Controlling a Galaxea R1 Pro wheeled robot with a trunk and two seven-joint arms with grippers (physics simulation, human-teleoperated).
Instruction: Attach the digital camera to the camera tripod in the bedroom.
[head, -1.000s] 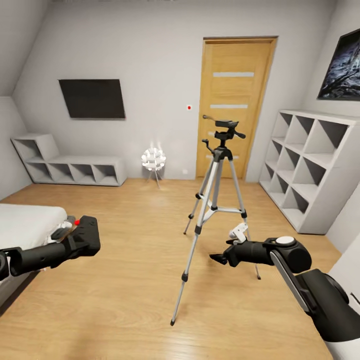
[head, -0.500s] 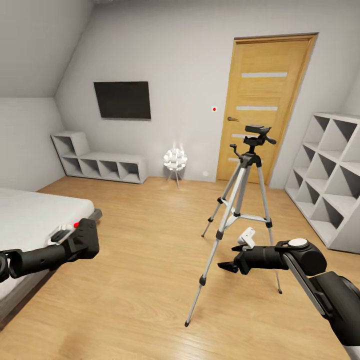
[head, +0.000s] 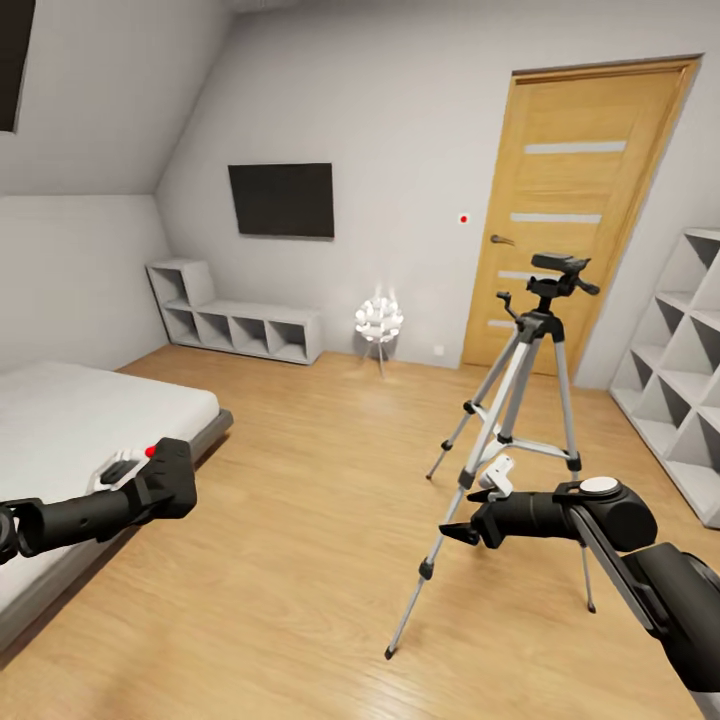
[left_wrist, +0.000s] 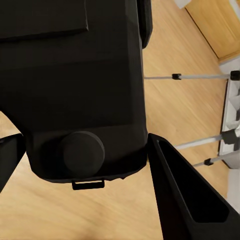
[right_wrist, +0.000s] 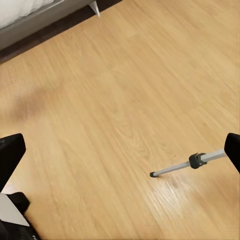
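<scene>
The black digital camera (head: 172, 478), red button (head: 151, 451) on top, sits in my left gripper (head: 160, 490), low at the left beside the bed. In the left wrist view its dark body (left_wrist: 75, 85) fills the space between the fingers (left_wrist: 185, 200), which are shut on it. The camera tripod (head: 525, 400) stands on the wood floor right of centre, silver legs spread and its black head (head: 558, 268) bare. My right gripper (head: 455, 533) hangs open in front of the tripod's near leg. One leg's foot (right_wrist: 180, 167) shows between the wide-apart fingers.
A white bed (head: 80, 420) fills the left. On the far wall are a black TV (head: 281, 200), a low grey shelf (head: 240, 325), a small lit lamp (head: 379, 320) and a wooden door (head: 590, 200). A grey cube shelf (head: 680, 370) lines the right.
The whole picture has slid to the right, so the head camera has turned left. Both arms keep their places in the picture, and the camera stays in my left gripper.
</scene>
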